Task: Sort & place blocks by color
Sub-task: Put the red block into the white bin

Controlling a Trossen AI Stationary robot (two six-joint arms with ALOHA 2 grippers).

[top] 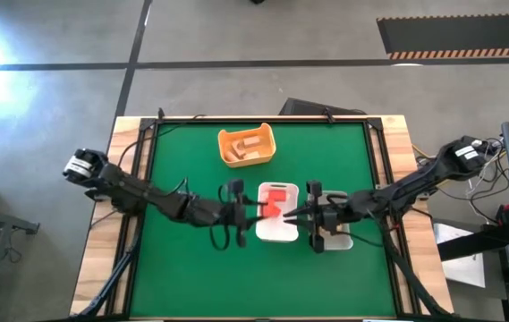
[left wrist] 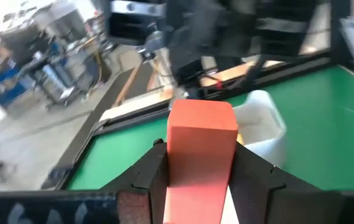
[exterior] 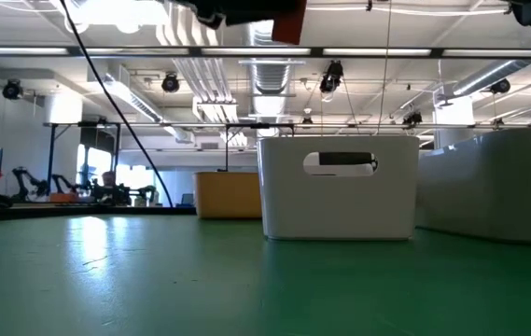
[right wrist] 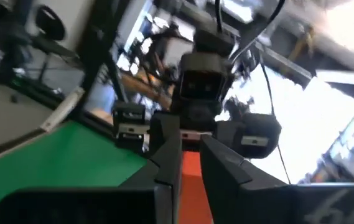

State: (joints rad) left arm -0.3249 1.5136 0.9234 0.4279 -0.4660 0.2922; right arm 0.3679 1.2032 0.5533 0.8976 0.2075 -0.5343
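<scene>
left gripper (top: pixel 252 210): clamped on a red block (left wrist: pixel 198 155), you can see it pinched between both fingers in your left wrist view, sticking well out past the tips.

right gripper (top: pixel 297 213): right across from the left one, nearly tip to tip over the white tray (top: pixel 276 233). The right wrist view shows red between its fingers too, but that's the same block just ahead of them; it's opening to take the far end and isn't holding it yet.

block position: up in the air between the two grippers, above the tray, not resting on anything.

block axis: it's a short bar, long axis running straight out along the left fingers, pointing at the right gripper.

other stuff: more red pieces (top: pixel 275 195) already in the tray just under the grippers; orange tub (top: pixel 246 146) with tan pieces sits farther off, toward the back of the table.

risk: if both grippers are holding and you move either arm, the bar twists or pops loose. Let go with one before the other has it properly and it drops, maybe bouncing off the tray rim onto the mat. Fingertips are close enough to bump as well.
</scene>
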